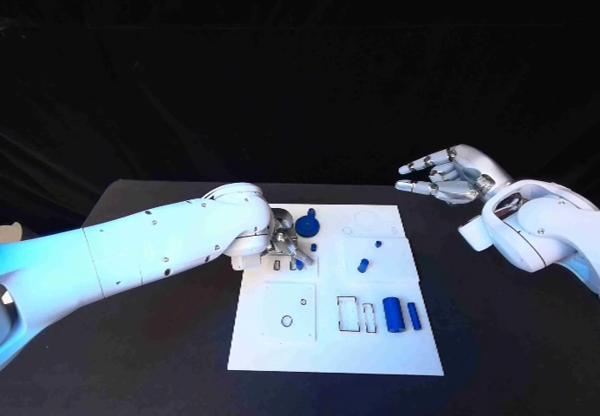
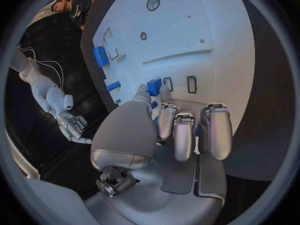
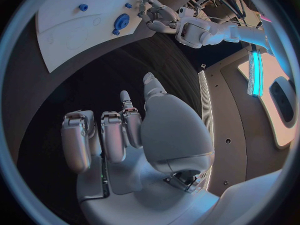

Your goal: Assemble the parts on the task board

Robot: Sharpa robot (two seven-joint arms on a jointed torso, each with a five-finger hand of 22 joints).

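Observation:
The white task board (image 1: 335, 347) lies mid-table. My left hand (image 1: 285, 244) reaches over its far left part, fingers pointing down by two small slots (image 2: 191, 84). In the left wrist view my left hand (image 2: 181, 130) pinches a small blue block (image 2: 154, 86) between thumb and a finger, right beside a slot; more blue shows behind the curled fingers. A blue gear-like part (image 1: 308, 227) stands just beyond that hand. Two blue cylinders (image 1: 391, 314) lie at the board's right. My right hand (image 1: 447, 178) hovers off the board's far right corner, fingers apart and holding nothing.
Small blue pegs (image 1: 362, 264) stand in the board's right middle. Rectangular cut-outs (image 1: 348, 315) and a round hole (image 1: 286, 321) mark the near half. Black table (image 1: 150, 347) surrounds the board. The gear (image 3: 121, 21) and my left hand (image 3: 156, 12) appear in the right wrist view.

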